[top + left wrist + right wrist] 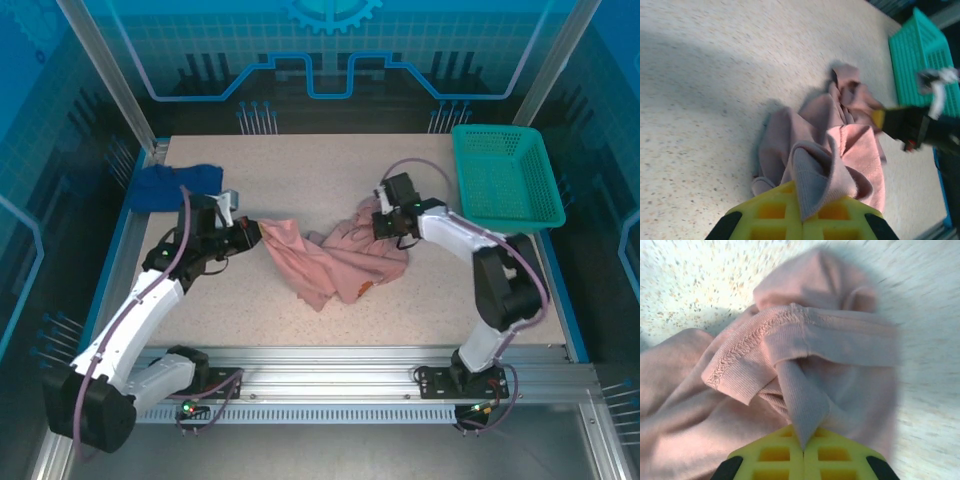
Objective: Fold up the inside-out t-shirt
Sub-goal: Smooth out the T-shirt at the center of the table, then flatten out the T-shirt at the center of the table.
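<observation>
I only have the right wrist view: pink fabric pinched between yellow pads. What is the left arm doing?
Observer: The left pincer is shut on another fold of the dusty-pink soft fabric t-shirt, which lies bunched on the speckled beige table.
Operator: Anything else nearby?
Observer: A teal plastic mesh basket stands at the far right corner.
Operator: And to the left?
Observer: A dark blue cloth lies at the far left corner, apart from the shirt.

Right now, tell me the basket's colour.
The basket is teal, clearest from the top external view.
</observation>
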Tool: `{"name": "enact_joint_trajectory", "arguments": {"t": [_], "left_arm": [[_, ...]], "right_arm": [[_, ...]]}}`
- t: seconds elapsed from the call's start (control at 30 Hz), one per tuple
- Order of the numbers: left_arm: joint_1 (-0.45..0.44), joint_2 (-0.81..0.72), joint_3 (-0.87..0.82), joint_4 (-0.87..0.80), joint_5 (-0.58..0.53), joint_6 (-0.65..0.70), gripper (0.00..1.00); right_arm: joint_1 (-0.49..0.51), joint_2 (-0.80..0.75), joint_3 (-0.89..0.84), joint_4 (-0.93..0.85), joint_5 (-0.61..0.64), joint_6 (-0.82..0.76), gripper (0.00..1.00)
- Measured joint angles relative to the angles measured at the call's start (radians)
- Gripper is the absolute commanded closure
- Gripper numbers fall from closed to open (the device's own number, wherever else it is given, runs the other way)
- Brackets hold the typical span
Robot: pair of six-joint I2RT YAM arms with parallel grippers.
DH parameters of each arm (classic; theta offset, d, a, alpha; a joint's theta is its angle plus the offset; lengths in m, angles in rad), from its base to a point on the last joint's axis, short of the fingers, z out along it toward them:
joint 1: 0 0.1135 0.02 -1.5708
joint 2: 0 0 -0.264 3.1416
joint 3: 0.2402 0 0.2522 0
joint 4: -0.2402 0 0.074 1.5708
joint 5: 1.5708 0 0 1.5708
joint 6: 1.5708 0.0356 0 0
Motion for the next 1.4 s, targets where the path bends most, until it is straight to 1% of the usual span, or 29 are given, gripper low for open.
{"name": "enact_joint_trajectory", "arguments": {"t": [0.13, 0.2, 0.23, 0.27, 0.3, 0.37, 0.4, 0.5, 0.6, 0.67, 0.73, 0.83, 1.0, 1.07, 1.13, 1.17, 1.23, 1.27, 1.37, 1.4], "left_arm": [[0.134, -0.027, 0.024, 0.017, 0.030, -0.082, 1.00], [0.193, -0.040, 0.050, 0.033, 0.048, -0.121, 1.00], [0.216, -0.047, 0.061, 0.042, 0.054, -0.139, 1.00], [0.236, -0.056, 0.069, 0.050, 0.059, -0.149, 1.00], [0.253, -0.066, 0.073, 0.056, 0.063, -0.156, 1.00], [0.265, -0.077, 0.074, 0.054, 0.068, -0.160, 1.00], [0.267, -0.077, 0.074, 0.051, 0.068, -0.159, 1.00], [0.268, -0.063, 0.069, 0.042, 0.078, -0.142, 1.00], [0.269, -0.040, 0.055, 0.032, 0.094, -0.125, 1.00], [0.269, -0.023, 0.045, 0.026, 0.100, -0.113, 1.00], [0.270, -0.007, 0.044, 0.023, 0.108, -0.107, 1.00], [0.272, 0.005, 0.044, 0.024, 0.123, -0.106, 1.00], [0.272, 0.005, 0.043, 0.027, 0.135, -0.106, 1.00], [0.272, 0.006, 0.043, 0.027, 0.142, -0.107, 1.00], [0.272, 0.006, 0.043, 0.028, 0.143, -0.107, 1.00], [0.272, 0.006, 0.043, 0.028, 0.145, -0.107, 1.00], [0.272, 0.006, 0.043, 0.029, 0.146, -0.107, 1.00], [0.272, 0.006, 0.043, 0.030, 0.146, -0.107, 1.00], [0.272, 0.006, 0.043, 0.029, 0.145, -0.107, 1.00], [0.273, 0.006, 0.043, 0.027, 0.142, -0.107, 1.00]], "right_arm": [[-0.097, -0.328, -0.106, 0.034, 0.002, 0.035, 1.00], [-0.117, -0.474, -0.144, 0.061, 0.003, 0.061, 0.99], [-0.119, -0.522, -0.164, 0.070, 0.001, 0.071, 0.97], [-0.119, -0.565, -0.191, 0.074, 0.000, 0.082, 0.92], [-0.119, -0.600, -0.224, 0.072, 0.001, 0.093, 0.85], [-0.119, -0.639, -0.299, 0.055, -0.004, 0.116, 0.77], [-0.119, -0.643, -0.337, 0.043, -0.011, 0.129, 0.71], [-0.099, -0.625, -0.435, -0.019, -0.016, 0.159, 0.51], [-0.068, -0.624, -0.472, -0.058, -0.013, 0.180, 0.38], [-0.064, -0.605, -0.460, -0.047, -0.013, 0.185, 0.34], [-0.061, -0.541, -0.418, -0.036, -0.013, 0.183, 0.32], [-0.038, -0.373, -0.301, -0.019, -0.013, 0.163, 0.30], [0.040, -0.093, -0.074, -0.033, 0.005, 0.084, 0.29], [0.081, -0.003, 0.001, -0.055, 0.039, 0.046, 0.30], [0.111, 0.068, 0.057, -0.085, 0.071, 0.013, 0.35], [0.122, 0.105, 0.084, -0.103, 0.087, -0.003, 0.43], [0.129, 0.154, 0.116, -0.129, 0.115, -0.035, 0.65], [0.128, 0.171, 0.125, -0.141, 0.131, -0.047, 0.74], [0.111, 0.171, 0.129, -0.170, 0.162, -0.070, 0.93], [0.100, 0.156, 0.128, -0.173, 0.163, -0.078, 0.98]]}}
